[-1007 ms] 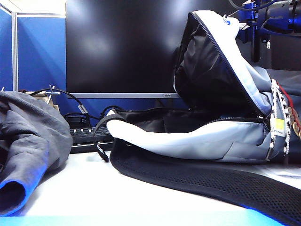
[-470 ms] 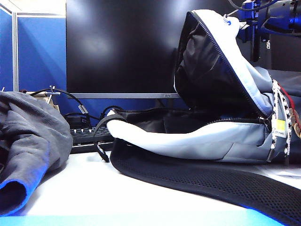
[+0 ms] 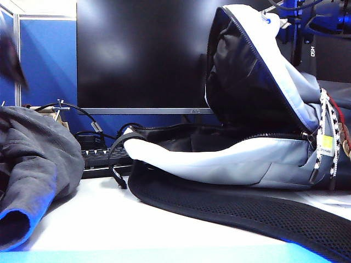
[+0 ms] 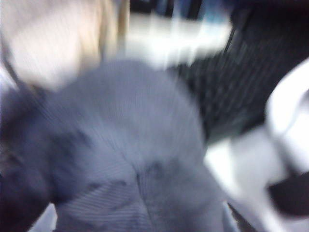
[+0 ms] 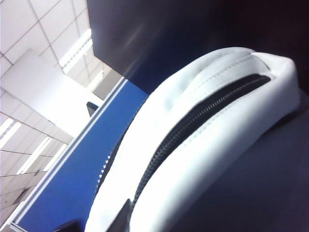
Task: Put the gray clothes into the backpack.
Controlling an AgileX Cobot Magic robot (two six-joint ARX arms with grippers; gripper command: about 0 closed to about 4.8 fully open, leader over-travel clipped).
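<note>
The gray clothes point(image 3: 34, 164) lie crumpled on the table at the far left, and in the blurred left wrist view the ribbed gray clothes point(image 4: 130, 159) fill most of the picture. The pale backpack point(image 3: 230, 159) lies on its side with its mouth facing left. Its top flap is held up high by my right gripper point(image 3: 278, 17), which is shut on the flap's edge. A dark fingertip point(image 5: 123, 215) lies against the white backpack flap point(image 5: 203, 145). My left gripper point(image 3: 12, 55) is a dark blur above the clothes, and its open fingertips show at the bottom edge of its wrist view.
A black monitor point(image 3: 142, 55) stands behind, with a keyboard point(image 3: 101, 159) and cables point(image 3: 71, 109) below it. A blue partition point(image 3: 46, 60) closes off the back left. The backpack's black mesh panel point(image 3: 247, 213) spreads over the white table point(image 3: 109, 224).
The right gripper has raised the flap a little higher. A dark blur of the left arm has come into the exterior view at the upper left, above the clothes.
</note>
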